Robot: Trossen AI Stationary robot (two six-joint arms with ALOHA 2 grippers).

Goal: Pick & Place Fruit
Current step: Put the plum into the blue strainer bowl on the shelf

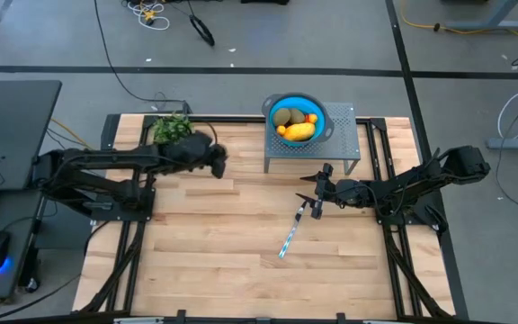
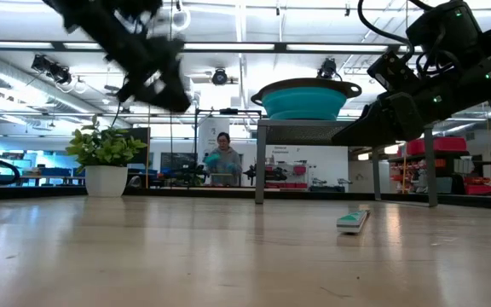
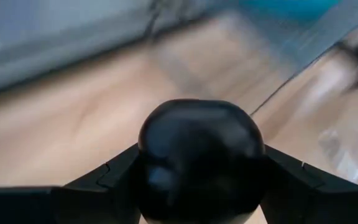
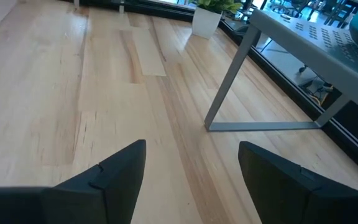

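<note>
The fruit lies in a blue bowl on a grey perforated stand at the table's far side: a yellow-orange oblong, two olive-brown ovals, and small orange-red bits. In the low view only the bowl shows. My left gripper is left of the stand, raised well above the table, shut on a dark round thing. My right gripper is open and empty in front of the stand, over bare wood. My left gripper pinches the dark round thing's two sides between its two fingers. The thing fills the gap and is lifted clear of the table. Its far side and underside do not show.
A slim silver-blue utensil lies flat on the wood near my right gripper, also in the low view. A green potted plant stands at the far left. The stand's legs reach the table. A person is far behind the table.
</note>
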